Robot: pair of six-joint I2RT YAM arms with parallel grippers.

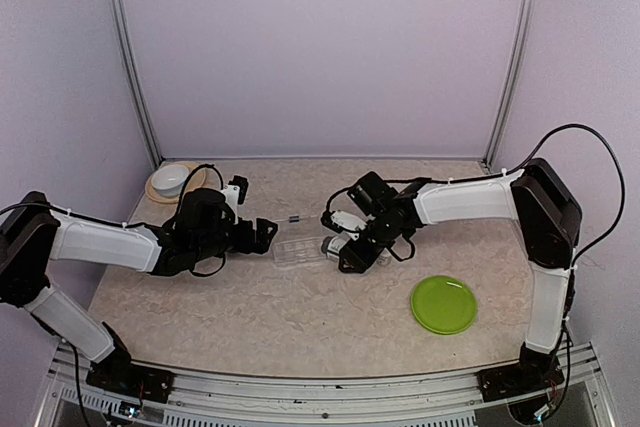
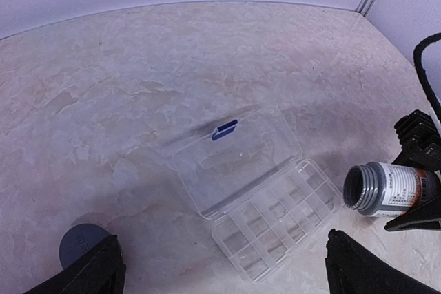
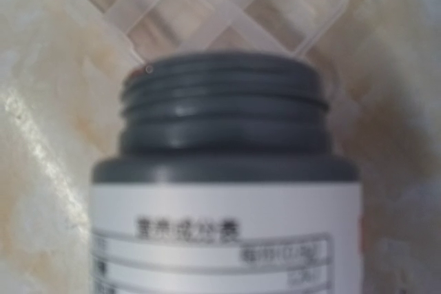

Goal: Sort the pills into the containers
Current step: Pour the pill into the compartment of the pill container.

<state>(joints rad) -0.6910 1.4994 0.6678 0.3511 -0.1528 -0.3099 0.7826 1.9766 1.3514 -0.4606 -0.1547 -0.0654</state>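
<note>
Green plate (image 1: 444,304) nearest the arm bases, on the right of the table (image 1: 250,307). At mid-table the clear box (image 2: 272,218) lies open, its lid folded back flat; no pills in sight. Left gripper (image 1: 266,235) hovers just left of the box, jaws wide and empty, with a grey cap (image 2: 78,244) lying near one finger. Right gripper (image 1: 350,251) clamps an uncapped grey bottle (image 2: 391,187), tipped sideways with its mouth toward the box's right end. Bowl (image 1: 172,178) at far left.
</note>
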